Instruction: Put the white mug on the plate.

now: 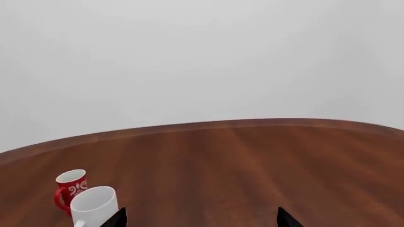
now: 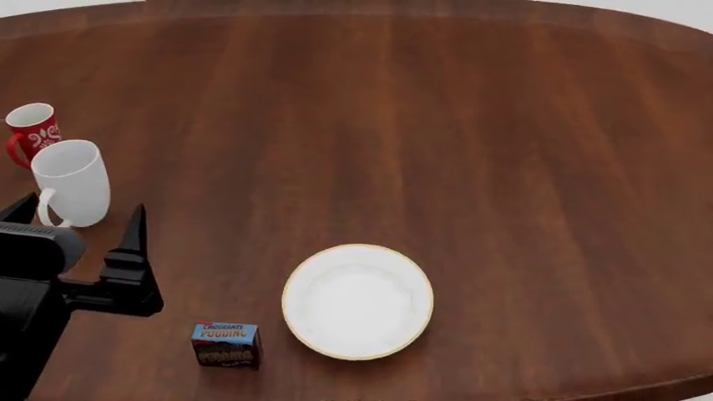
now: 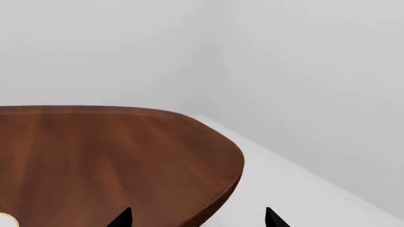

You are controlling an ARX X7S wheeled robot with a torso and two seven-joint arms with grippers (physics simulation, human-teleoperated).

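The white mug (image 2: 69, 182) stands upright on the table at the left, handle toward me. It also shows in the left wrist view (image 1: 94, 205). The plate (image 2: 356, 301) lies empty near the front middle. My left gripper (image 1: 200, 219) is open and empty. In the head view the left gripper (image 2: 76, 214) sits just in front of the mug, apart from it. In the left wrist view the mug lies beside one fingertip (image 1: 118, 217), outside the gap. My right gripper (image 3: 196, 219) is open and empty over the table's right edge, out of the head view.
A smaller red mug (image 2: 32, 129) with a white pattern stands just behind the white mug, also in the left wrist view (image 1: 71, 188). A small blue pudding box (image 2: 226, 344) sits left of the plate. The round wooden table (image 2: 502, 125) has its edge near the right gripper (image 3: 221, 189).
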